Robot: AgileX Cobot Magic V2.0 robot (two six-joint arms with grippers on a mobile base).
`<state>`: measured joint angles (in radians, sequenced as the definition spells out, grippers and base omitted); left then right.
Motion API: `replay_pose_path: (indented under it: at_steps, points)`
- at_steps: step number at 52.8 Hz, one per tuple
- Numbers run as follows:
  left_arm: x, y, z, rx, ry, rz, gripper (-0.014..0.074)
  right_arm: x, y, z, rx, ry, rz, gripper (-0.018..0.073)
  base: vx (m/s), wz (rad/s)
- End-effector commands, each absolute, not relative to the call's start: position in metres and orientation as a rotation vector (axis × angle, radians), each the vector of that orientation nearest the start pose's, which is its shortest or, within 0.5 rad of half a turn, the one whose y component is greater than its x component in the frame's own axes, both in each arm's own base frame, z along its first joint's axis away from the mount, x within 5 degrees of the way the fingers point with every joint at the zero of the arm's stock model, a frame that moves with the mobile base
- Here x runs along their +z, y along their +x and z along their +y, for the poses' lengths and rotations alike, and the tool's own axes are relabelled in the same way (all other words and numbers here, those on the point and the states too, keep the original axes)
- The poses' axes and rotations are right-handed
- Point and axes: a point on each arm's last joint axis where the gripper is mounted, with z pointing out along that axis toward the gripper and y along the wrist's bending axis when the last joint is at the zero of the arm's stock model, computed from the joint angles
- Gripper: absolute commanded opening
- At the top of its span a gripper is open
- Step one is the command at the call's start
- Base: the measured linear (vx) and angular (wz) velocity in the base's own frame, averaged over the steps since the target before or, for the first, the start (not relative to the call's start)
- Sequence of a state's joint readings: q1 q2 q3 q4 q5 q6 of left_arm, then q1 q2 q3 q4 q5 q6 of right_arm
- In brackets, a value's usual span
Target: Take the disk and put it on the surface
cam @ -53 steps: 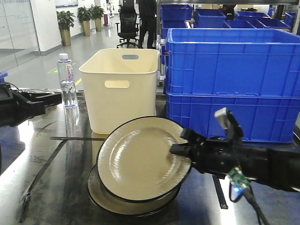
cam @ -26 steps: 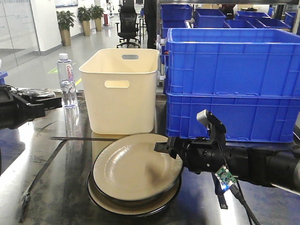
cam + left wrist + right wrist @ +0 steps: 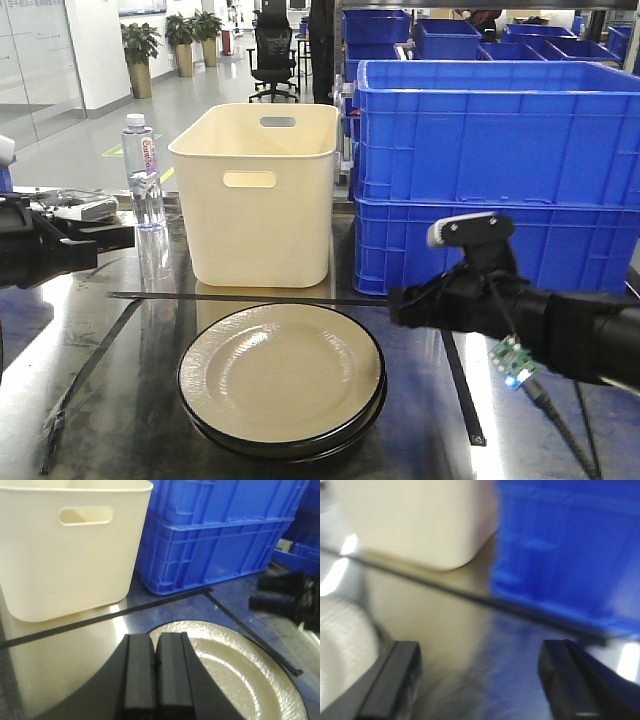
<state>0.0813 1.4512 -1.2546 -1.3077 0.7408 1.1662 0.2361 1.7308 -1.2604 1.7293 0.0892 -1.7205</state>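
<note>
— Front-facing view: where's the disk (image 3: pixel 282 378)?
— Flat on the glossy taped surface (image 3: pixel 130 400) (atop a second plate), before the cream bin (image 3: pixel 258 190). Right gripper (image 3: pixel 480 680) released; left gripper (image 3: pixel 156 672) clenched, empty. Office corridor behind.

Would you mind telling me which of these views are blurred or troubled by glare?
Right wrist view: heavily motion-blurred; cream bin and blue crate smeared. Front view: sharp, with bright glare on the glossy tabletop. Left wrist view: mostly clear, plate slightly soft, tabletop reflecting the bin.
</note>
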Motion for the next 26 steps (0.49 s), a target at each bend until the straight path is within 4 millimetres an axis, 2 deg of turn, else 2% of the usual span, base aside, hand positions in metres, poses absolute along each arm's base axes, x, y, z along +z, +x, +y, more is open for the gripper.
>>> replay_pose_path:
  at_steps: [1, 5, 9, 15, 18, 22, 26]
  points:
    - [0.398, 0.314, -0.033, -0.638, 0.349, 1.837, -0.0003, 0.345, 0.374, 0.088, 0.179, -0.176, 1.805, 0.0379, 0.00, 0.00]
    - [0.387, 0.314, -0.027, -0.549, 0.354, 1.950, -0.0002, 0.358, 0.357, 0.077, 0.115, -0.120, 1.786, 0.0216, 0.00, 0.00]
    - [0.376, 0.313, -0.019, -0.457, 0.288, 2.088, -0.0002, 0.373, 0.331, 0.068, 0.088, -0.091, 1.752, -0.0001, 0.00, 0.00]
    - [0.360, 0.310, 0.004, -0.177, 0.165, 2.290, -0.0002, 0.380, 0.293, 0.059, 0.095, -0.098, 1.721, -0.0015, 0.00, 0.00]
    - [0.355, 0.308, 0.015, -0.037, 0.098, 2.336, -0.0002, 0.382, 0.275, 0.055, 0.099, -0.098, 1.705, -0.0013, 0.00, 0.00]
    - [0.352, 0.302, 0.024, 0.090, 0.057, 2.313, -0.0002, 0.381, 0.253, 0.050, 0.101, -0.096, 1.689, -0.0012, 0.00, 0.00]
    - [0.352, 0.289, 0.023, 0.121, 0.066, 2.224, -0.0002, 0.377, 0.234, 0.045, 0.102, -0.094, 1.680, -0.0012, 0.00, 0.00]
